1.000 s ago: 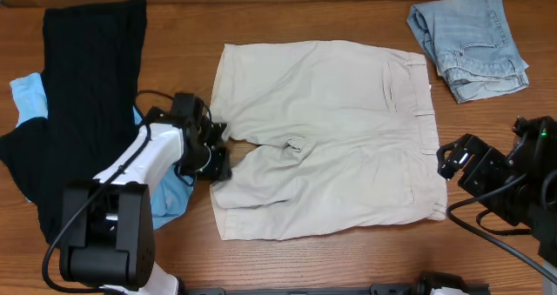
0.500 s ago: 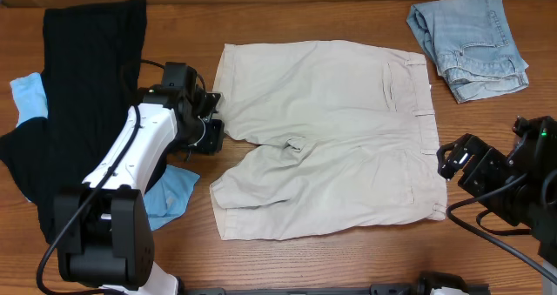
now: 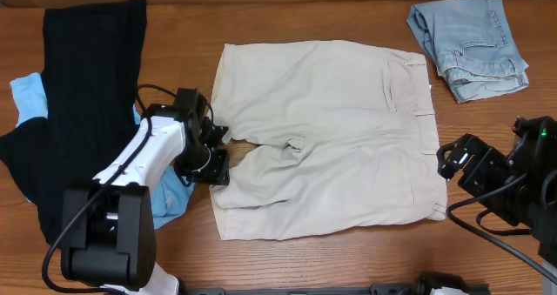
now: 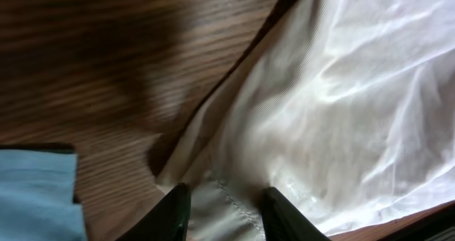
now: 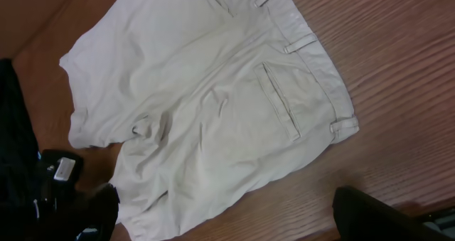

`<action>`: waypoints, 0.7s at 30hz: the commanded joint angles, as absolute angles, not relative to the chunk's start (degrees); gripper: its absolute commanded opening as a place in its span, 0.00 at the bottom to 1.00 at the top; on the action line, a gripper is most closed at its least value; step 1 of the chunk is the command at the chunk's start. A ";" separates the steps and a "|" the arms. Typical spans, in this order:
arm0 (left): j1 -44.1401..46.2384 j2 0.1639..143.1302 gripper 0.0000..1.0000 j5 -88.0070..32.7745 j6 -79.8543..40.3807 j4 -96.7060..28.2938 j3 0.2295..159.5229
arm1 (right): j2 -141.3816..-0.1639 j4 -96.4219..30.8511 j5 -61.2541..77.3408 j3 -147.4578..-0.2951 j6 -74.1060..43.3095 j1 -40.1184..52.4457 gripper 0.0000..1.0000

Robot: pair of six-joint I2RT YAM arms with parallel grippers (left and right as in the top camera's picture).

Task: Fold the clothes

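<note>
The khaki shorts (image 3: pixel 331 138) lay spread flat on the bench (image 3: pixel 348 260), leg openings toward my left claw (image 4: pixel 226 207) and waistband toward my right claw (image 3: pixel 452 160). The left claw stood partly open, its fingers (image 4: pixel 174 209) straddling the stitched hem at the inner corner of one leg, with the cloth between them flat and not yet pinched. I judged the step in hand was to take that corner for a fold across the shorts. To do it well I would close low enough to catch both layers at the seam, then lift only as far as the cloth needed to clear itself, so the far leg did not drag. The right claw hovered apart from the waistband, and its jaws stood wide open. Behind the left claw a light blue garment (image 3: pixel 170 199) was half covered by the arm, and a black garment (image 3: pixel 87 86) lay beyond it. Well past the right claw sat a bundled denim piece (image 3: pixel 470 47). I could not tell whether a finger was under the hem.
</note>
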State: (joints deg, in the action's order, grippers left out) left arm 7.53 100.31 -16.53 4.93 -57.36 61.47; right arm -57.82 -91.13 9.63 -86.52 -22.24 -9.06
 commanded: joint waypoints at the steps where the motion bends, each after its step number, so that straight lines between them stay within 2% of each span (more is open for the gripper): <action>1: 7.70 100.51 0.32 -18.04 6.44 -56.90 60.47 | -57.65 -90.98 9.06 -86.30 -22.13 -9.28 1.00; 2: 7.68 100.51 0.27 -18.02 6.46 -56.88 60.47 | -57.67 -91.11 9.06 -86.30 -22.13 -9.28 1.00; 4: 7.68 100.51 0.07 -18.04 6.44 -56.25 60.47 | -57.67 -91.20 9.04 -86.30 -22.11 -9.28 1.00; 5: 7.68 100.51 0.04 -18.04 6.42 -56.01 60.47 | -57.67 -91.18 9.04 -86.30 -22.11 -9.28 1.00; 14: 7.38 100.49 0.04 -17.82 5.34 -54.98 61.47 | -57.67 -91.13 9.04 -86.30 -22.11 -9.28 1.00; 21: 2.85 100.49 0.04 -17.50 1.28 -55.07 74.65 | -57.67 -91.15 9.04 -86.30 -22.13 -9.28 1.00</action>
